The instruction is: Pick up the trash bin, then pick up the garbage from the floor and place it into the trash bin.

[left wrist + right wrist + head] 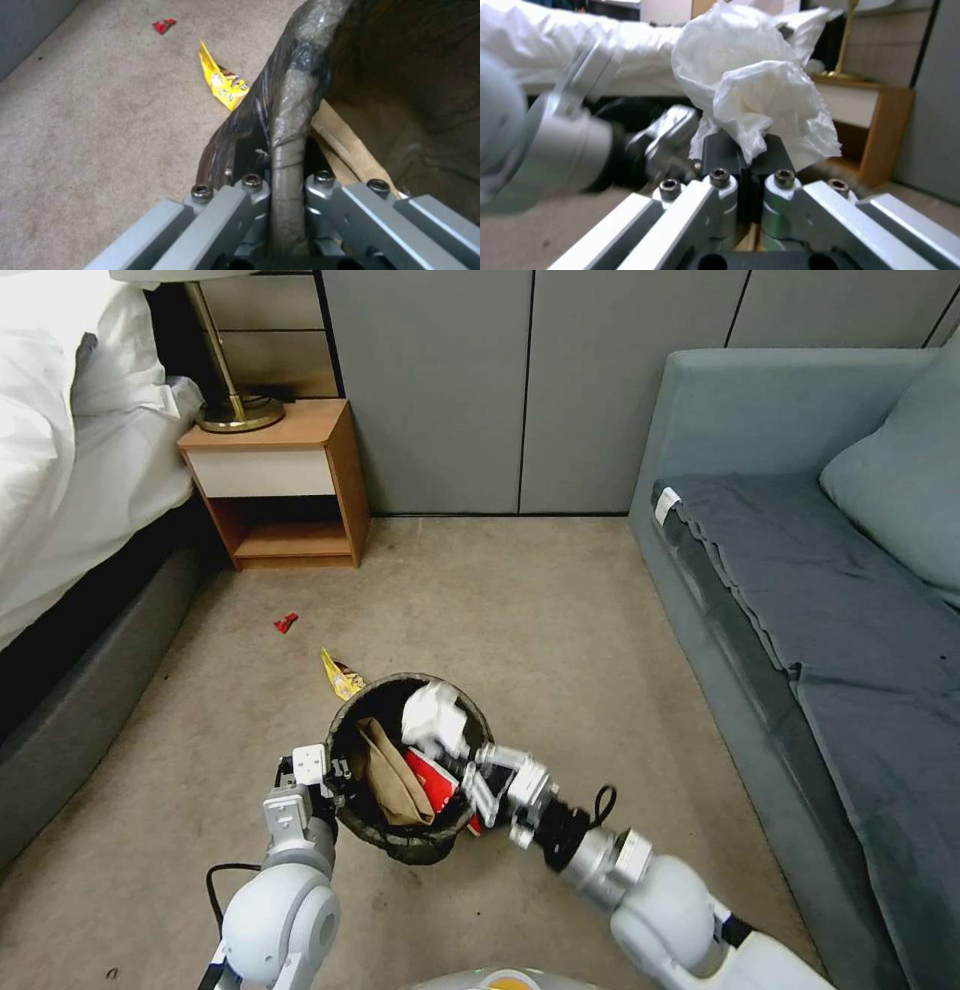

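while the left gripper (280, 165) stays out of it beyond clamping the liner-wrapped rim of the small round plastic trash bin with its dark bag liner (372, 825), held off the beige carpet (560, 610) at about six o'clock in the head view, the right gripper (752, 161) is clenched on a crumpled white tissue (760, 90) poised over the bin's mouth at its two o'clock edge.

judging by how things lie, the task looks well along: the bin is picked up, and a crumpled brown paper bag (392, 778) and a red-and-white wrapper (432, 778) already sit inside. the tissue is not yet let go. left on the floor are a gold-yellow foil wrapper (341, 675), just beside the bin at its eleven o'clock, and a tiny red scrap (286, 622) farther out the same way.

the bin's wall is hidden under the liner and arms. its bottom cannot be seen past the bag and wrapper. the yellow wrapper's near end is cut off by the rim. whether more litter lies beyond the frame, i cannot tell.
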Controlling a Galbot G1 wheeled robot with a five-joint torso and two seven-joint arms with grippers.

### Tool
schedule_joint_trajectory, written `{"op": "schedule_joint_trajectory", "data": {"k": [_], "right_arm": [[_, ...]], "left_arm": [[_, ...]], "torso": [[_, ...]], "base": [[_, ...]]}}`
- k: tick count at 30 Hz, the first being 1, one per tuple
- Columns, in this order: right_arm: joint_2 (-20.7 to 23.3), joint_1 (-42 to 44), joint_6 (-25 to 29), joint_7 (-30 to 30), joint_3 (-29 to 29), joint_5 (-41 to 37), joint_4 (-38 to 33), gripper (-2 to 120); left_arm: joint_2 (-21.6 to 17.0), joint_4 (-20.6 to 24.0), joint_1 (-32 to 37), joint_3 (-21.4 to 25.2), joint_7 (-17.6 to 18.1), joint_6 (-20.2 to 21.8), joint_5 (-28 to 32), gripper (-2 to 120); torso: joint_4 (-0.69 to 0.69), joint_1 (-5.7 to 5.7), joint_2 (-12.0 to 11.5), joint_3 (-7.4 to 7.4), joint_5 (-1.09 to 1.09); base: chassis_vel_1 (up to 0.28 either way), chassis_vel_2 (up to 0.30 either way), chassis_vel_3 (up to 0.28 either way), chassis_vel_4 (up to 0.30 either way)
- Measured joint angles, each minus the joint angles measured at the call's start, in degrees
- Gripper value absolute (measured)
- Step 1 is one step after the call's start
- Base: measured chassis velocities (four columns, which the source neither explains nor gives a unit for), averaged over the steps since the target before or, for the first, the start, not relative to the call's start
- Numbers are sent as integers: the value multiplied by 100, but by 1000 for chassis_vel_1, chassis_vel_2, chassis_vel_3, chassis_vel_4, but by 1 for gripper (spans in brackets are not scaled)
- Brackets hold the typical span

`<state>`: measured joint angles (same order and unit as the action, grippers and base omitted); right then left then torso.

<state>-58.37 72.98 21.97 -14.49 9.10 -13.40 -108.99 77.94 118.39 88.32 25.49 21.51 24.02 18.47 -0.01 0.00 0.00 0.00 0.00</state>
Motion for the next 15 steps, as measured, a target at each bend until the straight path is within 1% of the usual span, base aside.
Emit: {"op": "schedule_joint_trajectory", "data": {"k": [3, 6, 7, 10, 15], "right_arm": [[-36, -20, 32, -1, 73, 41, 167, 0], [-189, -213, 55, 11, 108, 36, 522, 0], [-189, -213, 55, 11, 108, 36, 522, 0], [-284, -409, 67, 51, 107, -18, 849, 0], [-335, -524, 71, 97, 76, -20, 1035, 0]], "left_arm": [[10, 21, 1, -9, 0, 1, -4, 0], [24, 74, 37, -11, 1, 1, -13, 0], [24, 74, 37, -11, 1, 1, -13, 0], [20, 105, 51, -5, 2, 1, -15, 0], [13, 136, 51, 5, 2, 1, -10, 0]], "torso": [[0, 0, 0, 0, -1], [1, 0, 0, 0, -1], [1, 0, 0, 0, -1], [1, 0, 0, 0, -1], [1, 0, 0, 0, -1]], "base": [[0, 0, 0, 0], [0, 0, 0, 0], [0, 0, 0, 0], [0, 0, 0, 0], [0, 0, 0, 0]]}}
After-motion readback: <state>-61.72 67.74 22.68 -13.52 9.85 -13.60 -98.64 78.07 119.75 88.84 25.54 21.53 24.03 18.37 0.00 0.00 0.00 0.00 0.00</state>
